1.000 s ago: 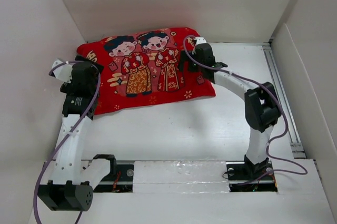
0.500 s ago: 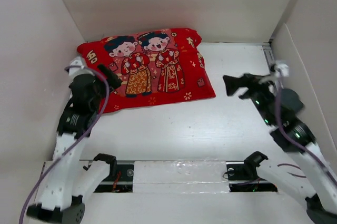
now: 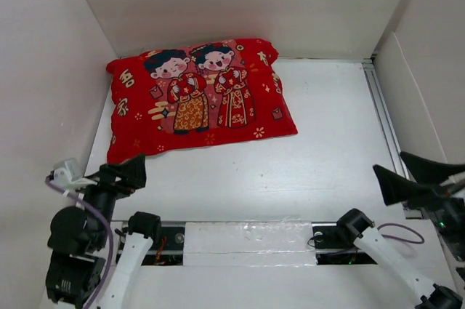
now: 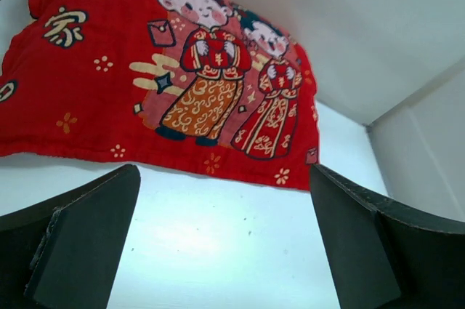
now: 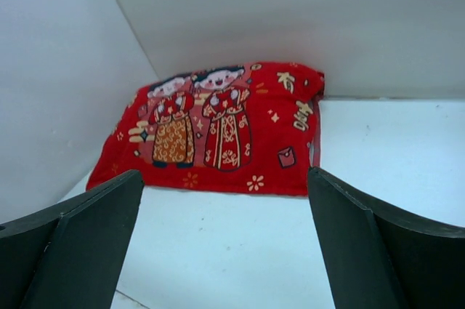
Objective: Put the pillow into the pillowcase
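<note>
Leftmost, the left gripper (image 4: pixel 224 200) is hanging spread wide and empty. Centrally, the plump bright red fabric pillowcase (image 3: pixel 200 94) printed with cartoon figures is lying far back on the white table (image 3: pixel 290 171), no pillow showing, so insertion is seemingly finishing. Rightmost, the right gripper (image 3: pixel 388 161) is hanging equally spread, empty; the next move is probably calling only for checking the fit.

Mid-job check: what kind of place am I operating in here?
Looks like a lab-style robot test cell, not a home: a white table boxed in by plain white panels, with the arms' mounting strip along its near edge. Only the red pillowcase looks domestic.
</note>
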Tool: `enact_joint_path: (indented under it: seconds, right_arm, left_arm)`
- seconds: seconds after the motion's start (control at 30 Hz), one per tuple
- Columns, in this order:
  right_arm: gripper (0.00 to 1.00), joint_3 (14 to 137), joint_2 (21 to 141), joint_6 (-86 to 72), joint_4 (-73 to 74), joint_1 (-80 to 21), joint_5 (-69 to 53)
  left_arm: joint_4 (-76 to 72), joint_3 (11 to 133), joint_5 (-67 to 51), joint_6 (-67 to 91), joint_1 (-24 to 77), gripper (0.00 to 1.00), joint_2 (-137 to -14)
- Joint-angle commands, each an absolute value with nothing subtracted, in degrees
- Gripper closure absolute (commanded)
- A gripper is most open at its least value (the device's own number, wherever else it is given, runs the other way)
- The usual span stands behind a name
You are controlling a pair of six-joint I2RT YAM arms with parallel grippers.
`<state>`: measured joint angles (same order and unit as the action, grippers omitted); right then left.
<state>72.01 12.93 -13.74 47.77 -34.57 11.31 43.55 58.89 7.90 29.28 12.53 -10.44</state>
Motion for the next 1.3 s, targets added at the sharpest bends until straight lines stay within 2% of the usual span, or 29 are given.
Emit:
enact_joint_path:
  seconds: [0.0,0.27,0.5,0.63,0.9,1.1,1.27]
  right_arm:
    - [0.00,74.6,8.1,-12.5,54.1,-35.0,14.2]
    - [0.00,73.4,5.7,-13.6,55.5,-37.3,19.2]
    - [0.00,74.0,6.2,-13.6,55.5,-37.9,21.5]
    - [0.00,75.1,6.2,-13.6,56.1,-37.9,21.5]
    - [0.00,77.4,5.6,-13.6,58.4,-37.9,21.5]
    - [0.00,76.9,2.0,-15.2,60.1,-37.9,22.1]
    - [0.00,76.4,0.8,-16.3,61.3,-37.9,22.7]
  left_arm:
    - [44.2,57.8,11.5,31.4,14.2,0.00,-6.3]
    - [44.8,59.6,12.7,31.4,14.2,0.00,-9.8]
    - [51.9,68.9,18.4,35.0,14.2,0.00,-10.5]
    - [54.3,73.6,22.8,37.5,14.2,0.00,-5.2]
    - [58.2,76.4,24.1,38.6,14.2,0.00,6.7]
    - [62.8,80.4,27.1,38.6,14.2,0.00,7.3]
    - [62.2,79.2,26.5,38.1,14.2,0.00,6.8]
